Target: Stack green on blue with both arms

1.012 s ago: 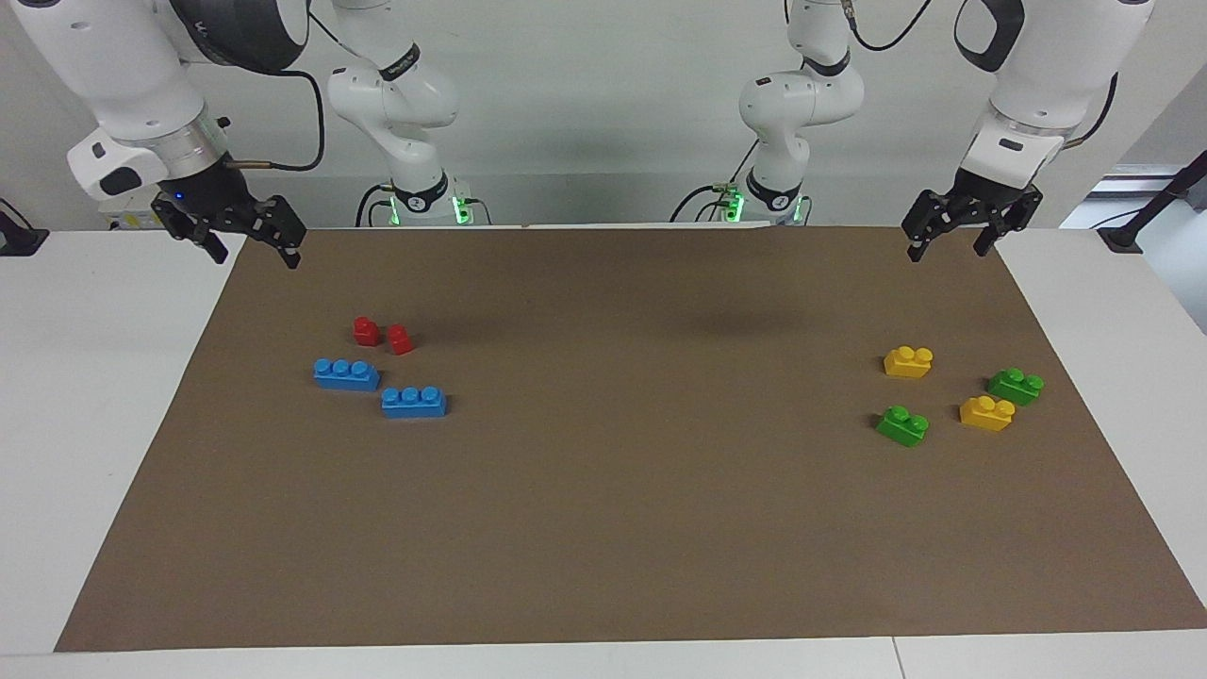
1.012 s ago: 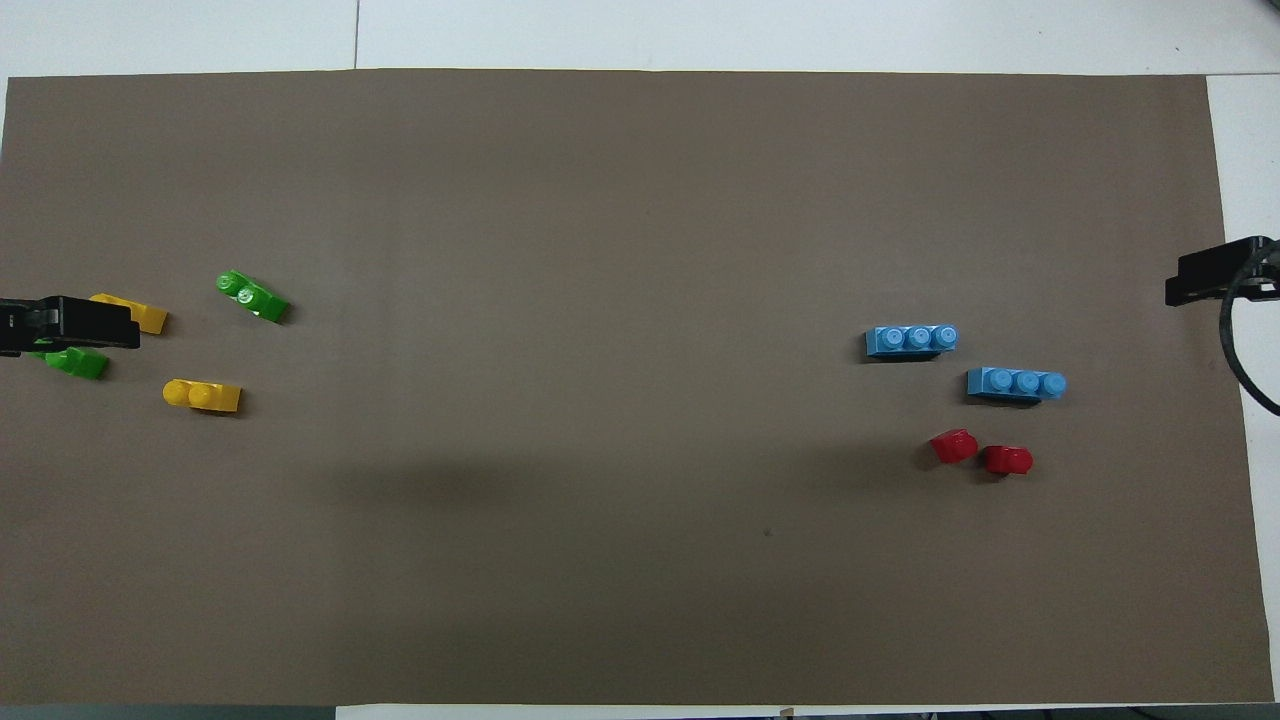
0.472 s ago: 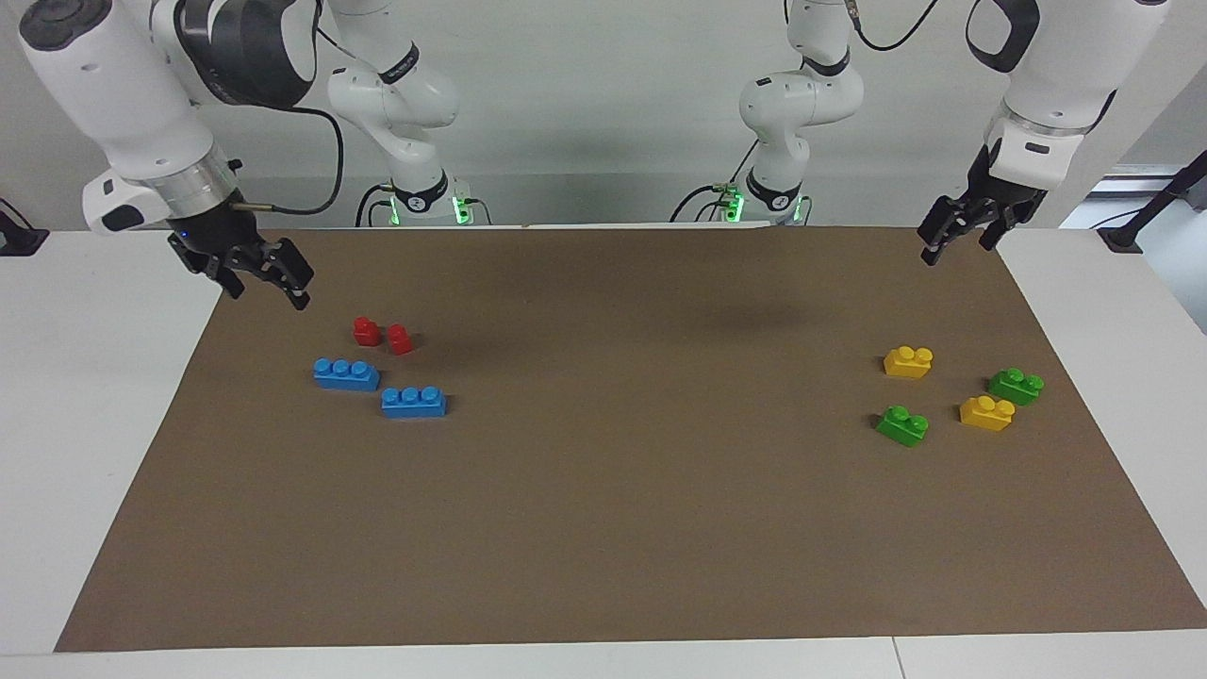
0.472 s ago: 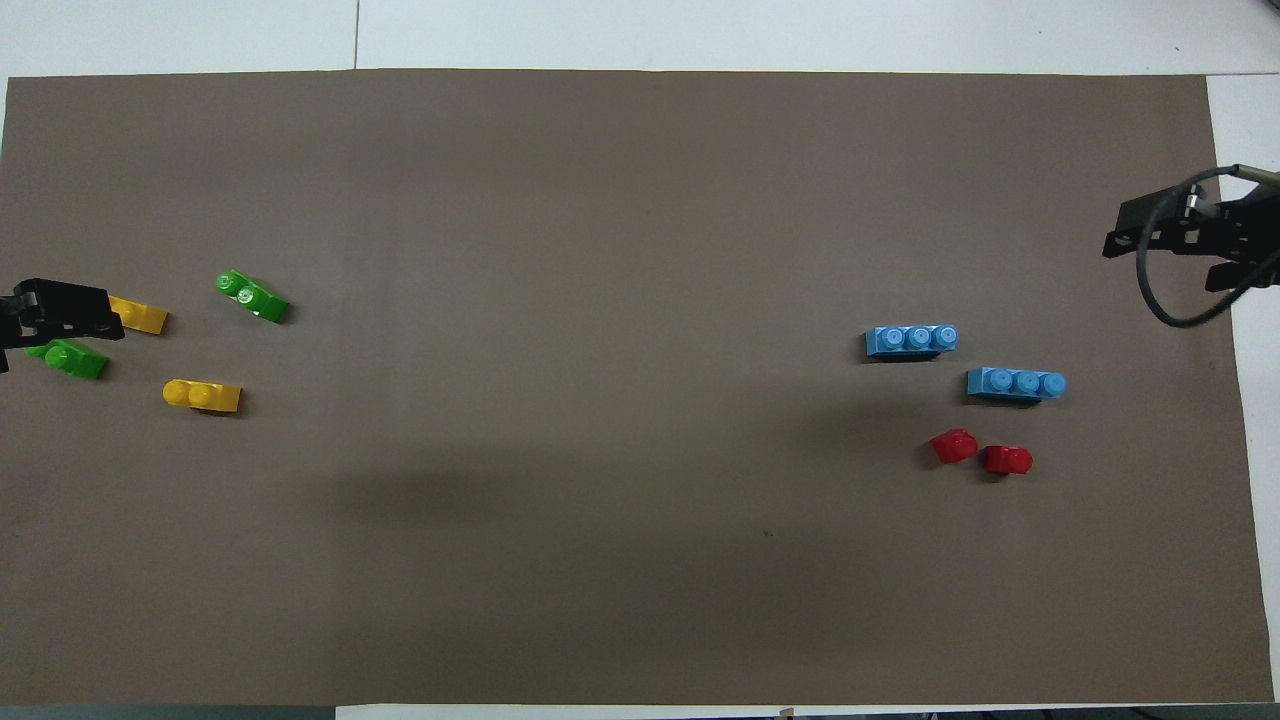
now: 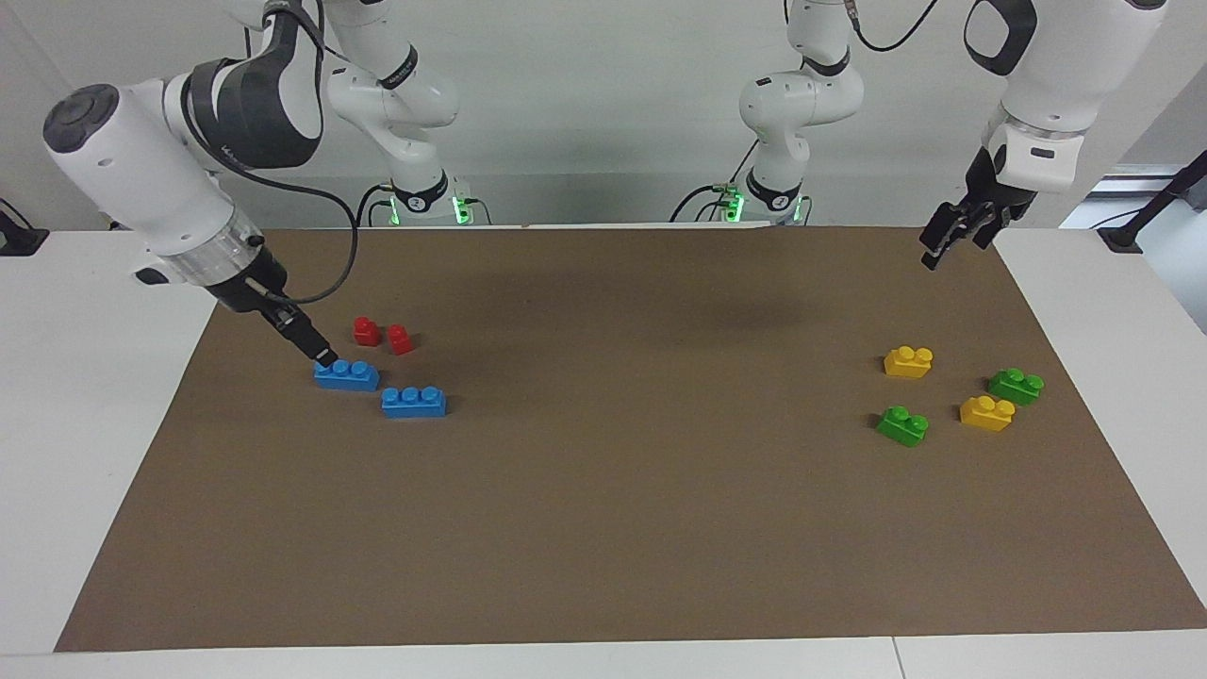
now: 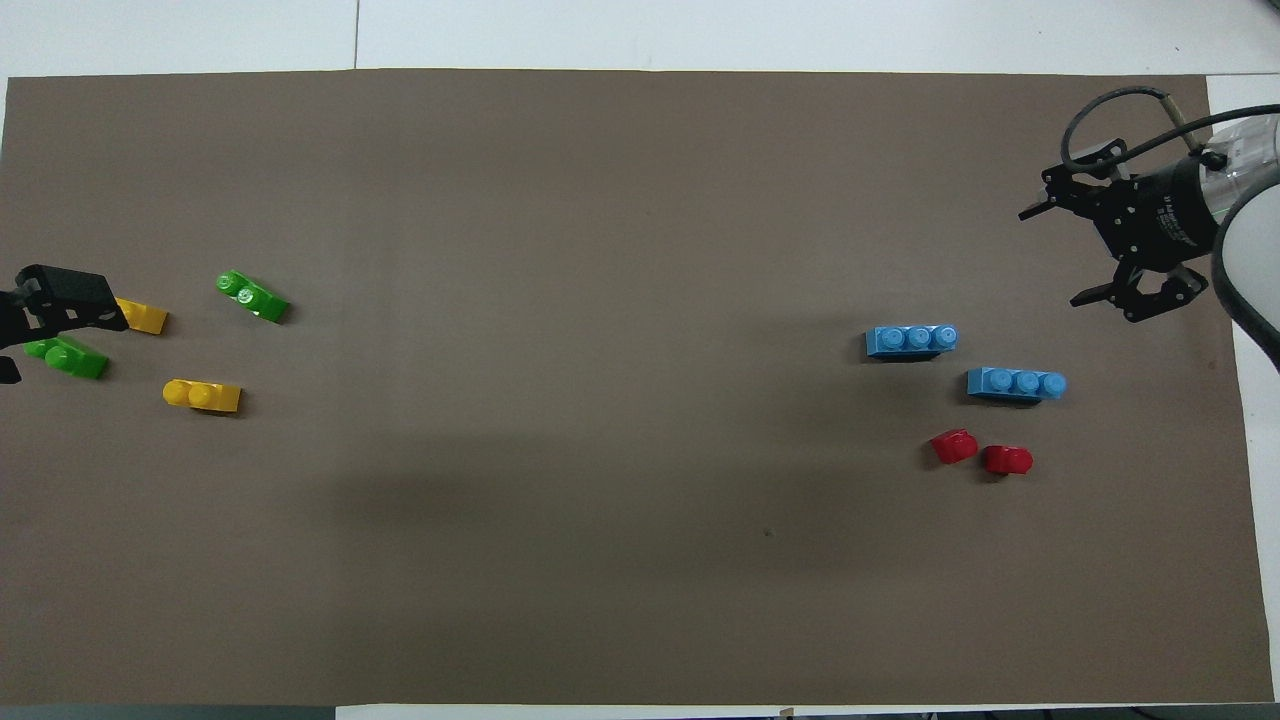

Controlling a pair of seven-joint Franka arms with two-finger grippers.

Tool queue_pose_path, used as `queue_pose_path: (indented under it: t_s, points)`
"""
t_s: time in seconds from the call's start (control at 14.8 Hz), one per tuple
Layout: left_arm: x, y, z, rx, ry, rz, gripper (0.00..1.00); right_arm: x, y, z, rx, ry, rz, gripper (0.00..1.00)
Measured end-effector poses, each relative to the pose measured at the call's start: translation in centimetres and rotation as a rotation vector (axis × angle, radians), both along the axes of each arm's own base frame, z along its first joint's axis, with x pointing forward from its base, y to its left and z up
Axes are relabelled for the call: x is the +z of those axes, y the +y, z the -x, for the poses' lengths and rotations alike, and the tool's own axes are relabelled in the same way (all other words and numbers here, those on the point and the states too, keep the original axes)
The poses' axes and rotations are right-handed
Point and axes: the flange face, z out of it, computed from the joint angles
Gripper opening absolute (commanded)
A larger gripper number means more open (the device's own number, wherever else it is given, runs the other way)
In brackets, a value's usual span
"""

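Bricks [image 5: 347,374] loose on brown mat [image 5: 613,528]

Glossy plastic toy bricks [image 5: 347,374] rest on a matt brown paper-like mat [image 5: 622,509]; the robot arms [image 5: 141,179] have shiny white shells.
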Motion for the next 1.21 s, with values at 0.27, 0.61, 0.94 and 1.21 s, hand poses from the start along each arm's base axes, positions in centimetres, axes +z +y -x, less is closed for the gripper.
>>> queue_pose_path:
  t_s: [0.27,0.61,0.94,1.21]
  points:
    - [-1.7,0.1,-0.3,0.153,-0.005,0.011,1.00,-3.2,-0.5,0.3,-0.263,0.081,-0.106,0.95]
    - [-6.2,0.2,-0.8,0.312,-0.011,0.024,1.00,-8.0,-1.3,1.5,-0.382,0.152,-0.134,0.95]
    - [-11.2,0.3,-2.7,0.410,0.035,0.042,1.00,-10.6,-2.0,2.4,-0.437,0.164,-0.143,0.94]
    - [-14.3,0.6,-4.7,0.422,0.043,0.053,1.00,-12.0,-1.9,2.7,-0.470,0.155,-0.162,0.94]
